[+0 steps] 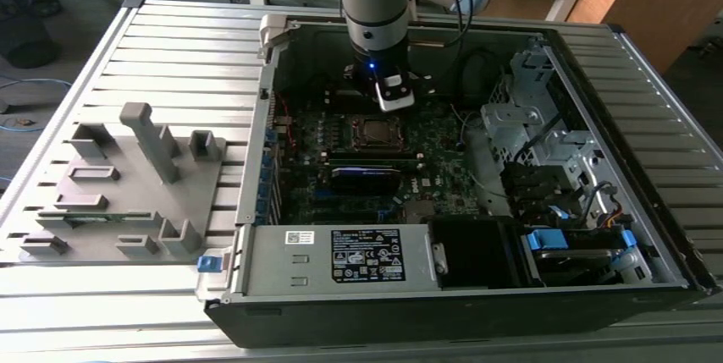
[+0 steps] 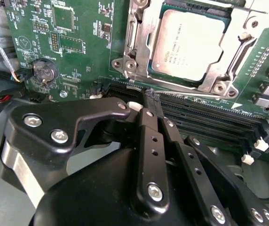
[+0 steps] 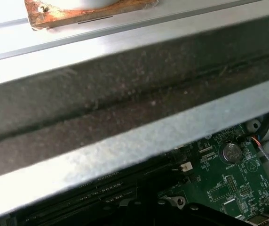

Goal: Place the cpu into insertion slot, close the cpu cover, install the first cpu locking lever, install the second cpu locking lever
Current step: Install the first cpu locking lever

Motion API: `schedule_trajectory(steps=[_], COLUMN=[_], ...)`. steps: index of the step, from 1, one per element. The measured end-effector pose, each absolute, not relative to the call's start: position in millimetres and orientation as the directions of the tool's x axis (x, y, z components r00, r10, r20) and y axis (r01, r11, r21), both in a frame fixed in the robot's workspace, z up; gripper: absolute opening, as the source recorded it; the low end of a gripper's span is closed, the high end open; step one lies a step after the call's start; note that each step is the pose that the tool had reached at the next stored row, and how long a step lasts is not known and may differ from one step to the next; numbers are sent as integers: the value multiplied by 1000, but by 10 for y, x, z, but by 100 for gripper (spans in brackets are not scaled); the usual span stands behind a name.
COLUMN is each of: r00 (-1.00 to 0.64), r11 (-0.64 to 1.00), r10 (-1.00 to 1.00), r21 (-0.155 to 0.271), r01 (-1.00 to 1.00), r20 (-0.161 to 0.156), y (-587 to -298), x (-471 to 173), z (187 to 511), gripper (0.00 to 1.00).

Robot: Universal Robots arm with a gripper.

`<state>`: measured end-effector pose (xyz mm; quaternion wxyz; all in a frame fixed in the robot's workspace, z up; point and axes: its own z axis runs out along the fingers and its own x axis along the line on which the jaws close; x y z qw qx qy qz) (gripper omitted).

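Observation:
The cpu (image 2: 188,44), a flat silver-grey square, lies in the insertion slot (image 1: 373,131) on the green motherboard (image 2: 78,42). The cpu cover (image 2: 240,52), a silver frame plate, lies down around the chip, whose top shows through the window. My gripper (image 2: 151,96) hangs just beside the socket, over the long black memory slots (image 2: 209,117). Its black fingers (image 2: 148,141) are shut together with nothing seen between them. In the exterior view the gripper (image 1: 390,101) sits inside the open computer case, just behind the socket.
A coin battery (image 2: 45,70) and red and black wires (image 2: 3,99) lie near the gripper. The case wall (image 3: 125,141) runs close by. A metal drive cage (image 1: 543,126) stands at the exterior view's right, a grey fixture (image 1: 124,177) at its left.

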<state>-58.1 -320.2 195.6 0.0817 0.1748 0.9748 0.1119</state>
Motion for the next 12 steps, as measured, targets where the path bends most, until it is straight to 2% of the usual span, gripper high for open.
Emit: schedule_trajectory(steps=[12], r00=[-926], r11=[922], r10=[354], r21=[213], r01=[322], r20=[-134], y=[-3203], x=[-581], z=[1917], gripper=[11])
